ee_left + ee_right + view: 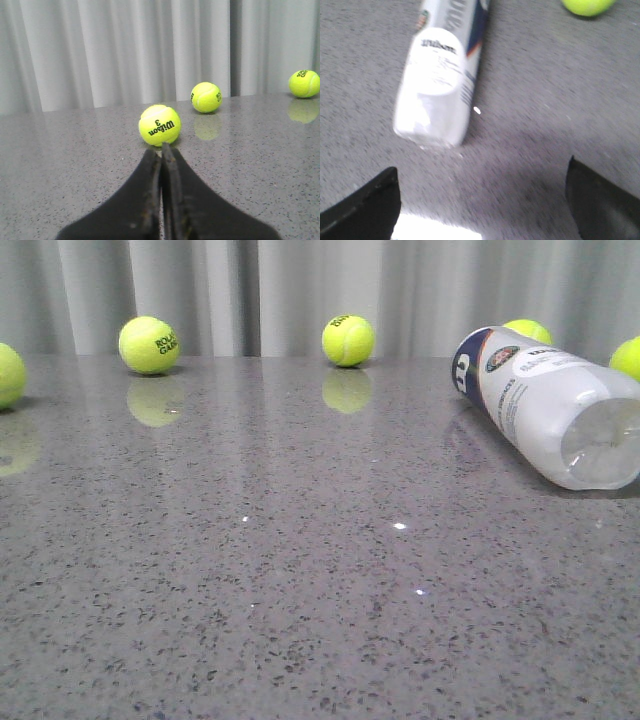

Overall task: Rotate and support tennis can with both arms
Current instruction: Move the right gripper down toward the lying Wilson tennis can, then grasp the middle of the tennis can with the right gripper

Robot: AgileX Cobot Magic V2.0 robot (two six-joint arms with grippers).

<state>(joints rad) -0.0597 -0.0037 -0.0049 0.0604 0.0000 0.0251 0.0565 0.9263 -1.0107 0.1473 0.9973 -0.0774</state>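
Grey speckled tabletop (pixel 300 590) under me, pale curtains (pixel 300 290) behind. Tennis can (pixel 555 415) lies on its side at the right of the table, clear end toward the front camera. My right gripper (pixel 482 200) is spread wide, short of the can, not touching. My left gripper (pixel 161 155) is pressed closed, empty, pointing at a Wilson ball (pixel 159 125).

table (pixel 300 590): grey speckled stone, glossy, showed ball reflections
tennis balls: yellow-green, loose along far edge, e.g. (pixel 148 345), (pixel 348 340)
Wilson 3 ball (pixel 159 125): sat apart from others
backdrop: grey curtain (pixel 300 290)
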